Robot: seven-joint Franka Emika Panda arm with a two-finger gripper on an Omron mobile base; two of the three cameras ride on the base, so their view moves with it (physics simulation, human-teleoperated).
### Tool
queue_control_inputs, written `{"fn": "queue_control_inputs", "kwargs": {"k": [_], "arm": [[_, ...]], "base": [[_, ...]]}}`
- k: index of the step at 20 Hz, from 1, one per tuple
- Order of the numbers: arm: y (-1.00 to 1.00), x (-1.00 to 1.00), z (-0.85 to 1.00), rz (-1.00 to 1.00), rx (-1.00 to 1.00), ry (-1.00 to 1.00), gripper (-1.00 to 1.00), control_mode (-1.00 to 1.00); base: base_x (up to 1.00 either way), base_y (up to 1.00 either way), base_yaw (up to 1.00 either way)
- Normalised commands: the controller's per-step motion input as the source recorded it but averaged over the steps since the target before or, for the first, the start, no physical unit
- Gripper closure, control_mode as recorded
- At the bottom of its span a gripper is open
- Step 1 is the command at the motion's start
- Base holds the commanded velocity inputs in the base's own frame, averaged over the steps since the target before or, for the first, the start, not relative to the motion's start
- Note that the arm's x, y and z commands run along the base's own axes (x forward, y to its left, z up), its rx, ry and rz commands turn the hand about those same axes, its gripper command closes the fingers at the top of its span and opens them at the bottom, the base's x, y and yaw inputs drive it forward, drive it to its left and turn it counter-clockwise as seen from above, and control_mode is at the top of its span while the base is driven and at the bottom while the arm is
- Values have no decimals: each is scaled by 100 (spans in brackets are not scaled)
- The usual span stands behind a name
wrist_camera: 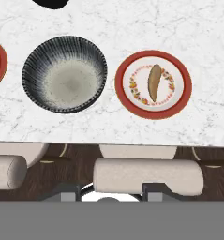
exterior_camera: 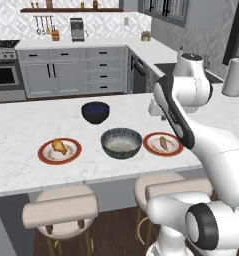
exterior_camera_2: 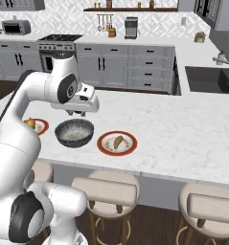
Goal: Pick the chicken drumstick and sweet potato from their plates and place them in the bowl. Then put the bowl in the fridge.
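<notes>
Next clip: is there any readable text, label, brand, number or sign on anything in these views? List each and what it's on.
None can be read.
The red-rimmed plate under the smooth orange-tan sweet potato bears a floral ring, no lettering.
The dark ribbed grey bowl is plain.
The microwave and the coffee machine on the back counter are too small to show any marking.

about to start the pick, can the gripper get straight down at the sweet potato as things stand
Probably yes. The sweet potato lies alone and uncovered on its plate, and the bowl stands apart beside it. The gripper hangs above the counter with nothing between.
</notes>
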Motion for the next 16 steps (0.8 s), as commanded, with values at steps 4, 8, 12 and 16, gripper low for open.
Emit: {"fn": "queue_control_inputs", "kwargs": {"k": [4,8,12,16], "arm": [[41,-13,-2,3,-2,0,-100,-100],[100,19,-5,1,-8,4,-100,-100],[100,28,-8,2,-4,5,-100,-100],[100,47,-23,0,-4,5,-100,-100]], "base": [[0,0,0],[0,0,0],[0,0,0],[0,0,0]]}}
